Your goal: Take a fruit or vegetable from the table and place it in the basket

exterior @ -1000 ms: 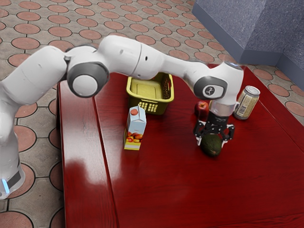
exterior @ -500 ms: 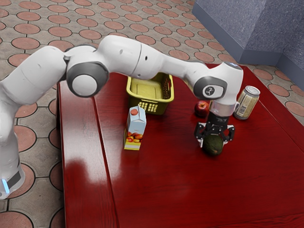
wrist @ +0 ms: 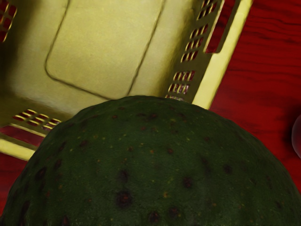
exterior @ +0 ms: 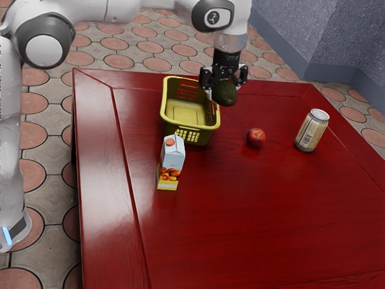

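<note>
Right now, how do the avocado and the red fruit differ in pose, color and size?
Pose: avocado is held off the table in the gripper; red fruit rests on the table.
Color: avocado is dark green with darker spots; red fruit is red.
Size: avocado is larger, red fruit smaller.
Shared: both rounded.

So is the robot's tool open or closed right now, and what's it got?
Tool: closed, holding an avocado up in the air.
</note>
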You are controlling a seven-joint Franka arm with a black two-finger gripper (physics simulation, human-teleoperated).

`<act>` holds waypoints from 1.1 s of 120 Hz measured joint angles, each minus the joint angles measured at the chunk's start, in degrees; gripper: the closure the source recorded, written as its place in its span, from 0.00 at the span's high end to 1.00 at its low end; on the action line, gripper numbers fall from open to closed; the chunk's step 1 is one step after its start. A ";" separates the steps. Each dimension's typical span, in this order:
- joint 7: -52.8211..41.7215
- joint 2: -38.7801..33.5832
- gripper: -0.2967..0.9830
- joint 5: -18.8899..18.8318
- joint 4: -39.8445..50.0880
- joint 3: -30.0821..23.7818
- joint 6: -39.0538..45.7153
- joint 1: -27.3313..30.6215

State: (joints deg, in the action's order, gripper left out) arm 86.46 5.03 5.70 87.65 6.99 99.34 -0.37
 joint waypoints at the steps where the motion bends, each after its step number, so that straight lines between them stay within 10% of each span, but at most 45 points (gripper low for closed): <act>1: 0.02 -0.06 0.59 0.00 0.03 0.04 -0.20 0.40; 68: 0.01 3.55 0.59 0.34 -0.50 2.80 -4.53 12.78; 132: 1.21 -3.02 0.76 1.25 1.76 2.06 -3.08 9.14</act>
State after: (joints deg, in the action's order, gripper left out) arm 87.66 2.01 6.96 89.41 9.06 96.26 8.77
